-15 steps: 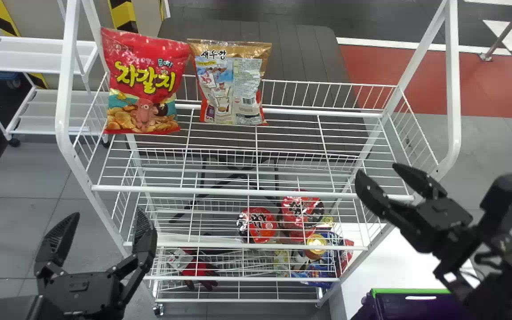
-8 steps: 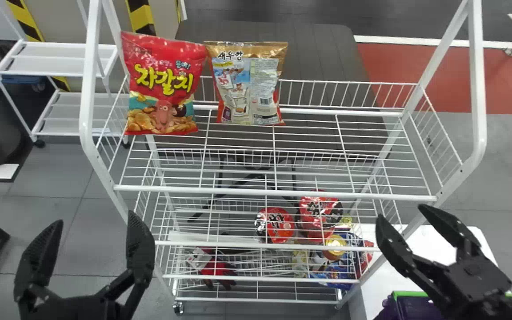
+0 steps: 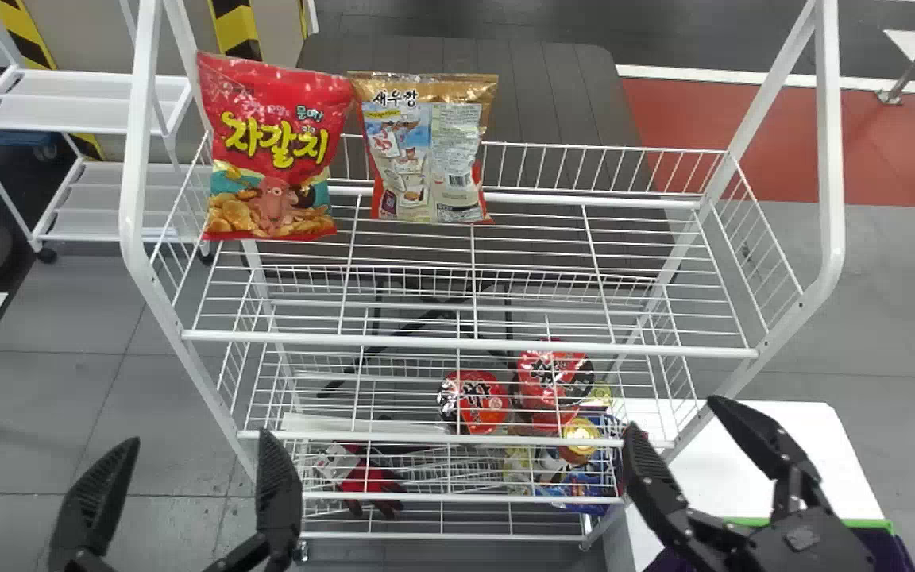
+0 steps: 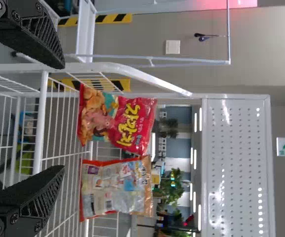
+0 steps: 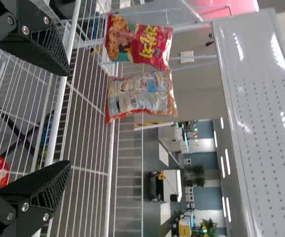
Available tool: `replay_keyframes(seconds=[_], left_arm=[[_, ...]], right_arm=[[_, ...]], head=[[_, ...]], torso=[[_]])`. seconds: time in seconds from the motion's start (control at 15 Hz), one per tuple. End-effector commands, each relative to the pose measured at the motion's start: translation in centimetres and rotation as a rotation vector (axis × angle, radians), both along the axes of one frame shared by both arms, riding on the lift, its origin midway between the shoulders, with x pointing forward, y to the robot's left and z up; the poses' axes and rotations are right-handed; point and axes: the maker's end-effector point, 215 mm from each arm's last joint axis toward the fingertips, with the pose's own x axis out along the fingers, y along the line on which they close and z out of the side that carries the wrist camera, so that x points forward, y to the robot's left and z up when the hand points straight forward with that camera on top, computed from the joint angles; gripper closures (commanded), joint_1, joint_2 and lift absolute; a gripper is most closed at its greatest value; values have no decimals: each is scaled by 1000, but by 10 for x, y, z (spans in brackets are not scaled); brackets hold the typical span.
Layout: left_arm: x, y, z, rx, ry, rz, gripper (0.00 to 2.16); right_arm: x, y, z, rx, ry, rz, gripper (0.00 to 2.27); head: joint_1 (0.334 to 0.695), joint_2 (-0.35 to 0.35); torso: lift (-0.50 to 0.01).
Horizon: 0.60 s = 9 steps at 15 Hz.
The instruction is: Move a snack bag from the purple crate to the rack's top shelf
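In the head view my left gripper (image 3: 187, 485) stands open at the lower left, in front of the rack. My right gripper (image 3: 688, 445) is open at the lower right, above the purple crate (image 3: 874, 548). On the rack's top shelf (image 3: 505, 343), a red snack bag (image 3: 271, 147) and a gold-topped snack bag (image 3: 426, 151) stand side by side at the back left. The left wrist view has the left gripper (image 4: 58, 118) with nothing between its fingers, both bags beyond. From the right wrist, the right gripper (image 5: 65, 118) is likewise empty, facing the top shelf.
Lower rack shelves hold red cup noodles (image 3: 473, 401), colourful packs and red gloves (image 3: 370, 485). A white surface (image 3: 775, 461) lies right of the rack, behind the crate. The rack's upright frame posts (image 3: 829, 159) rise at both sides. Another white shelf unit (image 3: 84, 103) stands at the back left.
The right gripper has moved, staying at about the same height. The left gripper sits lower in the head view. That view swung sideways and partly back, shifting the whole scene.
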Motion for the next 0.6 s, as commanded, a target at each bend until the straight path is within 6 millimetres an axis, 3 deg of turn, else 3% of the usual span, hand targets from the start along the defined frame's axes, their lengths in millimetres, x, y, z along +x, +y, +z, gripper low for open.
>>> replay_keyframes(seconds=[0.0,0.53], left_arm=[[7,-16,-9,16,38,-13,90],[16,-7,-5,6,22,7,90]], right_arm=[[0,16,10,-13,-19,39,211],[6,15,10,-16,-27,51,211]], head=[[695,-25],[695,-4]], torso=[[1],[1]])
